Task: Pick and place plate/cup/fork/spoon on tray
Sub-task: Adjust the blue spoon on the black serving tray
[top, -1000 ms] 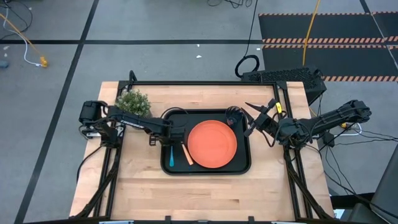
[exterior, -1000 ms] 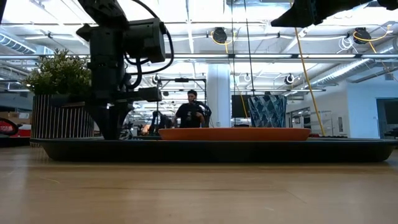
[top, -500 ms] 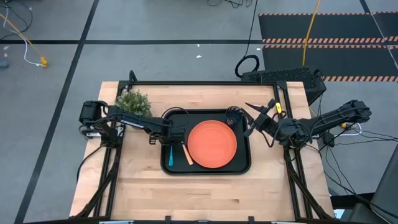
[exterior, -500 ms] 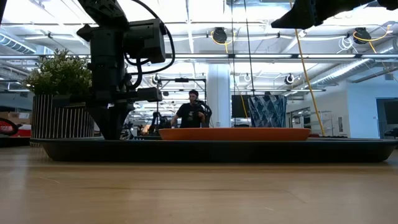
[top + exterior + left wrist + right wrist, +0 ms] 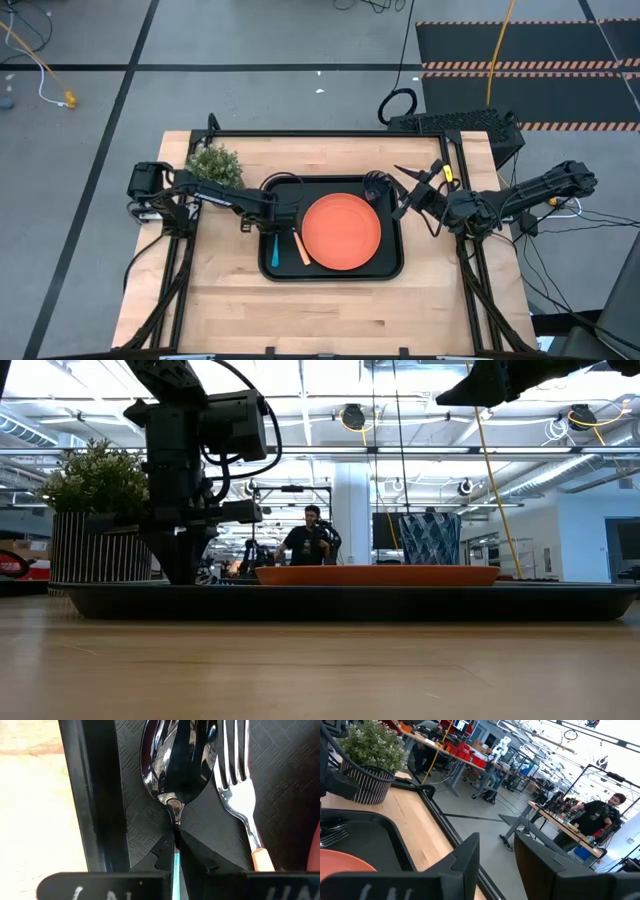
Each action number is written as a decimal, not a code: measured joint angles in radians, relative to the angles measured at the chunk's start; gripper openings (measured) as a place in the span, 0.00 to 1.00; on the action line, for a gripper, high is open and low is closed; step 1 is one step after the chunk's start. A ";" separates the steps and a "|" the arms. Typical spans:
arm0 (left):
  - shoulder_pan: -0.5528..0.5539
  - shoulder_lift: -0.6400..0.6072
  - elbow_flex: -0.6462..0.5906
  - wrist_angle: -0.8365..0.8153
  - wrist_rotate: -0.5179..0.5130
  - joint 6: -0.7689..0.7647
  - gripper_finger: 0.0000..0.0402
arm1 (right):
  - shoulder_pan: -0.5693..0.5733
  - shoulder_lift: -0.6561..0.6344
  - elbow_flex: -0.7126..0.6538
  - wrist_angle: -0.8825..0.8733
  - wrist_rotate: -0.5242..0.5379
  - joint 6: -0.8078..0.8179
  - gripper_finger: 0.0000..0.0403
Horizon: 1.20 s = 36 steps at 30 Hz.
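The black tray [image 5: 395, 268] holds the orange plate [image 5: 341, 232], the dark cup [image 5: 376, 184] at its far right corner, the tan-handled fork [image 5: 302, 250] and the blue-handled spoon [image 5: 275, 250]. The fork lies flat on the tray floor left of the plate, beside the spoon [image 5: 177, 760]. My left gripper [image 5: 278, 216] points down over the tray's left part, shut on the spoon. My right gripper [image 5: 408, 192] hangs high past the tray's right edge, near the cup, open with nothing between its fingers [image 5: 470, 860]. My left gripper pinches the spoon's thin neck [image 5: 173, 812], just where the dark bowl meets the blue handle [image 5: 176, 870], between its two fingers [image 5: 205, 845]. The fingers come from above, pointing down, and stand across the spoon. The bowl lies on the tray floor next to the fork's tines [image 5: 235, 755].
A potted green plant [image 5: 215, 163] stands on the table just beyond the tray's far left corner, close to my left arm. Bare wood lies along the table's near side [image 5: 330, 310]. A person [image 5: 600, 820] is in the room beyond the table.
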<state>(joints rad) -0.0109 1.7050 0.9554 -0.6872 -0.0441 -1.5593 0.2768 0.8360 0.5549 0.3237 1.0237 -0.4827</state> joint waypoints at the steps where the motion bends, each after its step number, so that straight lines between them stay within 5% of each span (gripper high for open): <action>1: 0.000 0.000 0.000 0.000 0.000 -0.002 0.07 | 0.000 0.000 0.000 0.000 0.000 0.002 0.28; 11: 0.000 0.003 -0.002 0.001 -0.001 -0.002 0.21 | 0.000 0.000 0.000 -0.001 -0.003 0.026 0.28; 36: 0.046 0.001 0.030 -0.008 0.049 0.110 0.23 | 0.000 0.000 0.000 -0.001 -0.004 0.026 0.28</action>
<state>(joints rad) 0.0352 1.7061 0.9850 -0.6950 0.0050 -1.4496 0.2768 0.8358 0.5549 0.3223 1.0199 -0.4570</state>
